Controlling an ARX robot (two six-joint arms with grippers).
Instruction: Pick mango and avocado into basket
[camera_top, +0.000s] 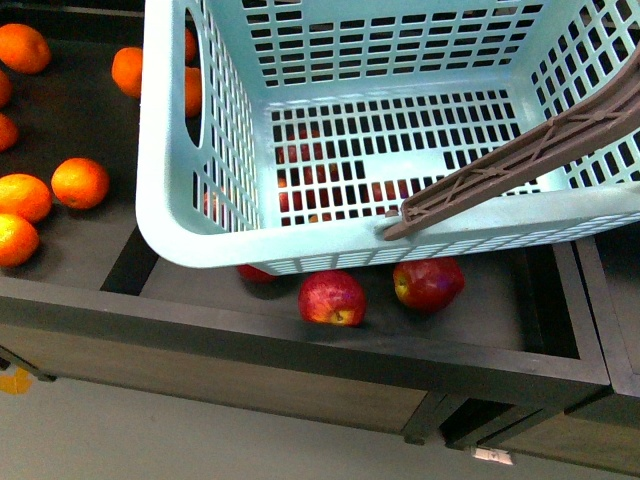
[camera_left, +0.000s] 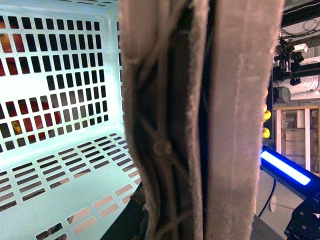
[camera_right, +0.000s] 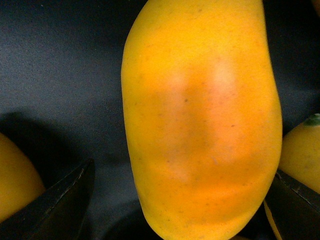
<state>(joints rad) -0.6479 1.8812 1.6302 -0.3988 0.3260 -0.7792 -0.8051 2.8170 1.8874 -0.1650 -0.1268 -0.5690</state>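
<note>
Right claw (camera_right: 182, 170): open, dark fingers (camera_right: 65, 205) spread to either side of the mango (camera_right: 200, 115). One finger is clear of the skin; the other sits at the fruit's edge, contact uncertain. The mango lies on the dark counter (camera_right: 60, 75). Another yellow fruit (camera_right: 15, 175) lies outside one finger, and a second (camera_right: 302, 150), with a green stem end, outside the other.

Left claw: fingers not seen, grip cannot be told. Its wrist camera is hard against the brown handle (camera_left: 235, 100), the basket (camera_top: 200, 240) just beyond.

Red apples (camera_top: 331, 297) show under the basket and through its slots. Oranges (camera_top: 80, 183) lie off to one side.
</note>
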